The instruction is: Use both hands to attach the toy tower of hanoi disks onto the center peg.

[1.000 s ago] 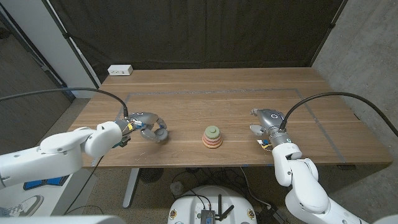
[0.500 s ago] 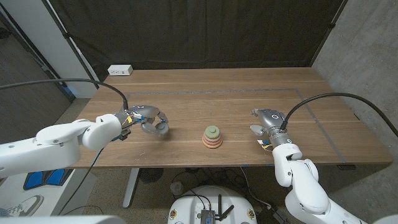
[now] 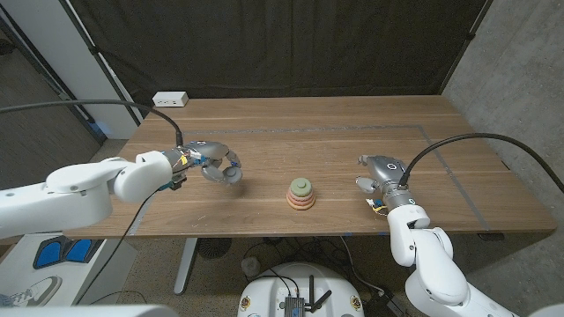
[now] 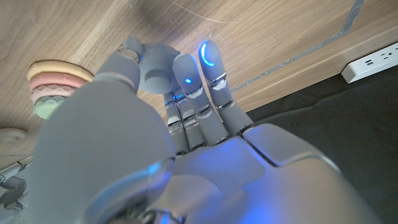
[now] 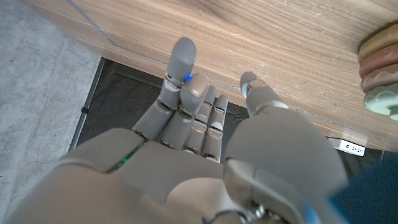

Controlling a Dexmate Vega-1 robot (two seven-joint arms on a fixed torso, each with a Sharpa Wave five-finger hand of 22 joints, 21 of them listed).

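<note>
Disk stack (image 3: 301,195) on peg, centre of wooden table (image 3: 352,132); grey disk (image 3: 227,177) pinched in left hand (image 3: 216,167); right hand (image 3: 377,170) empty, fingers apart; dark curtain (image 3: 282,44) behind

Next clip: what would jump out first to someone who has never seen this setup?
The small stack of pastel disks at the middle of the wooden table, near its front edge, with a green one on top. To its left, the left hand hovers with fingers curled around a grey disk; to its right, the right hand waits with nothing in it. A white power strip lies at the table's far left corner.
</note>
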